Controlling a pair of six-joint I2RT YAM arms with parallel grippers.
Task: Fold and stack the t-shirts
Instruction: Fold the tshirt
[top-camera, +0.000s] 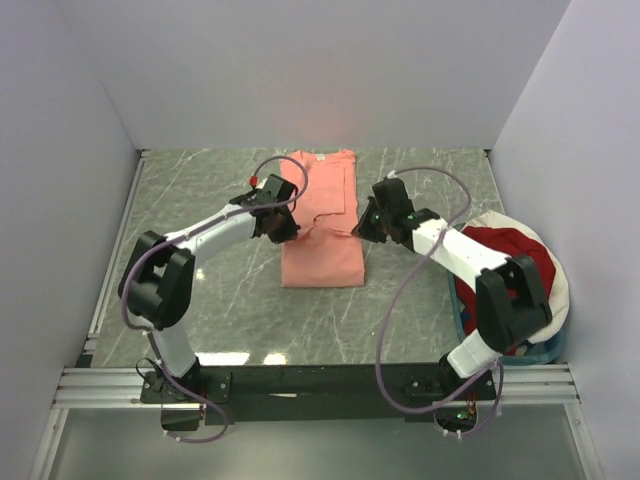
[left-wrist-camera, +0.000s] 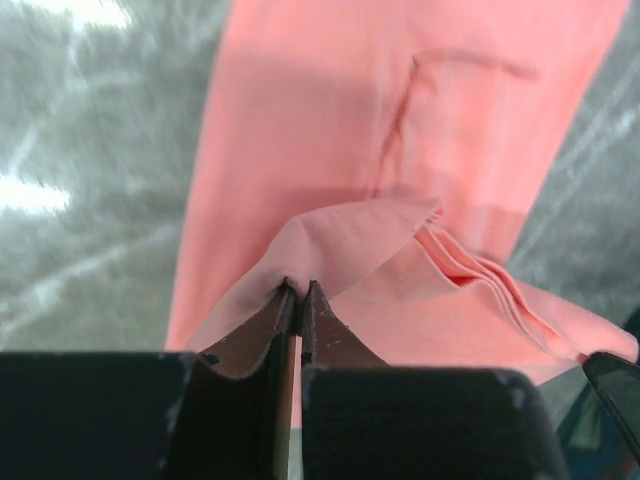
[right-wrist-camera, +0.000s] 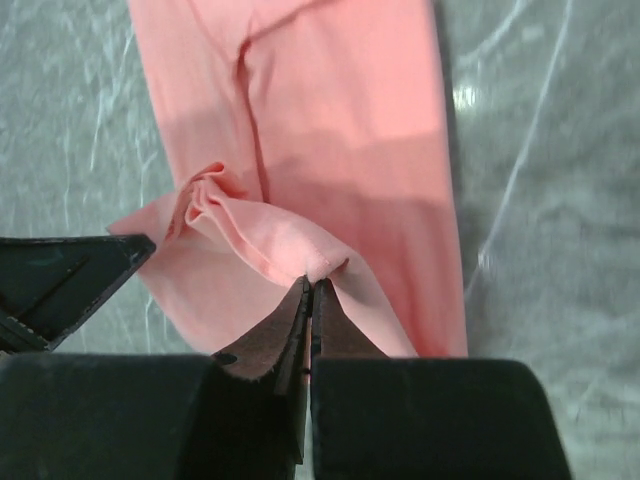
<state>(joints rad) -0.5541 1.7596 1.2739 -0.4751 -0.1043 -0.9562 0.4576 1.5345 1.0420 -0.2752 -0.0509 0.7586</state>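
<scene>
Your basket (top-camera: 560, 285) sits at the table's right edge, hard by the right arm, with the dark red t-shirt (top-camera: 505, 245) heaped inside and some blue cloth at its near rim. The pink t-shirt (top-camera: 325, 255) lies mid-table as a long folded strip, collar toward the back wall; its white neck label (top-camera: 322, 156) is too small to read. Your left gripper (left-wrist-camera: 298, 290) is pinched tight on a fold at the strip's left edge, and your right gripper (right-wrist-camera: 311, 285) is closed the same way on the right edge, cloth lifted and bunched between them. Bare marble table (top-camera: 200, 190) lies open on both sides.
</scene>
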